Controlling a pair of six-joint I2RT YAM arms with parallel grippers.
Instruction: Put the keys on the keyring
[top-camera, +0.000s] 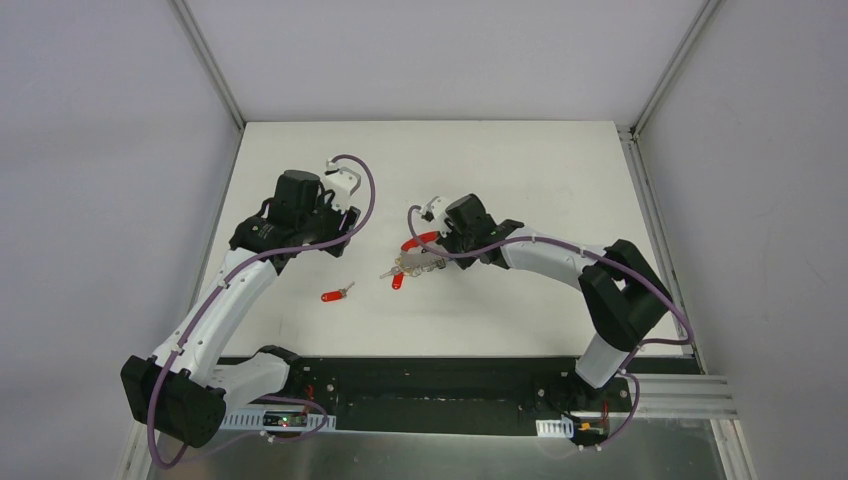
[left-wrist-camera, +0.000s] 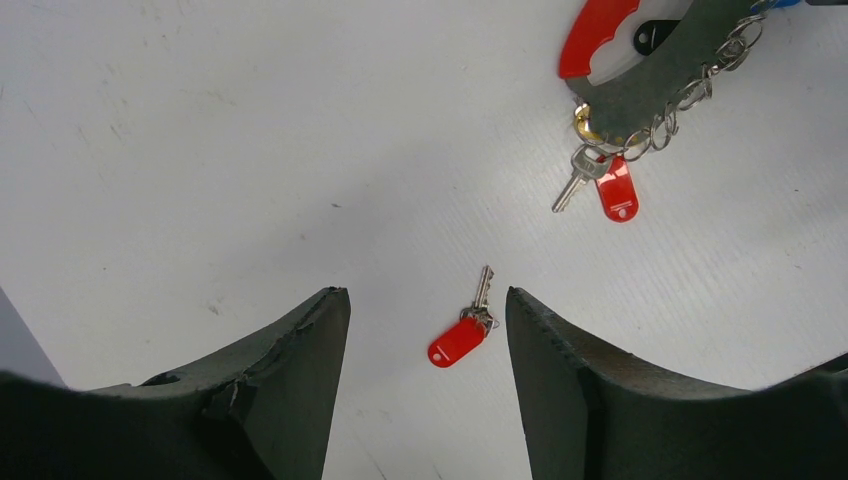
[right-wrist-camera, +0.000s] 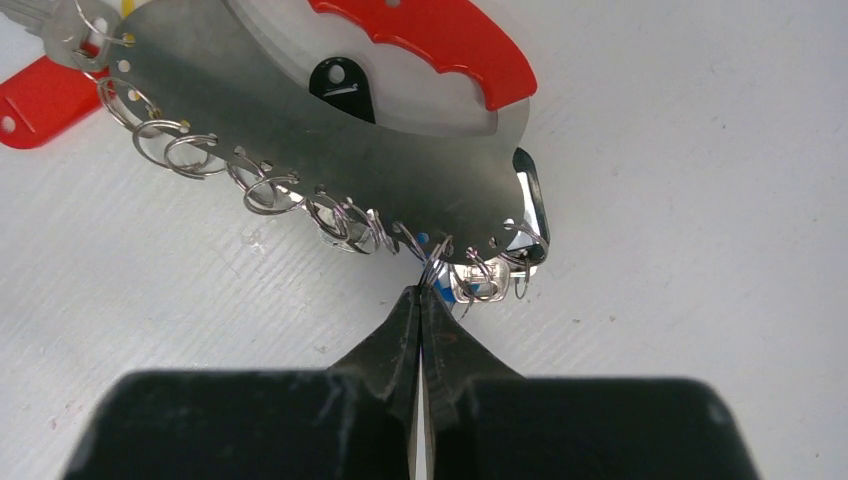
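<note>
A loose key with a red head (top-camera: 336, 294) lies on the white table; in the left wrist view this key (left-wrist-camera: 462, 338) sits below and between my left gripper's (left-wrist-camera: 425, 292) open fingers, untouched. The keyring (right-wrist-camera: 330, 150), a grey metal plate with a red curved band (right-wrist-camera: 440, 40) and a row of small rings, lies flat near the table's middle (top-camera: 415, 262). My right gripper (right-wrist-camera: 421, 292) is shut, its tips pinching one small ring (right-wrist-camera: 435, 262) at the plate's edge. A red-tagged key (left-wrist-camera: 615, 190) and a black tag (right-wrist-camera: 338, 78) hang on the keyring.
White walls and metal frame posts (top-camera: 215, 70) enclose the table on three sides. The arms' bases sit on a black rail (top-camera: 430, 390) at the near edge. The left gripper (top-camera: 338, 240) hovers to the left of the keyring.
</note>
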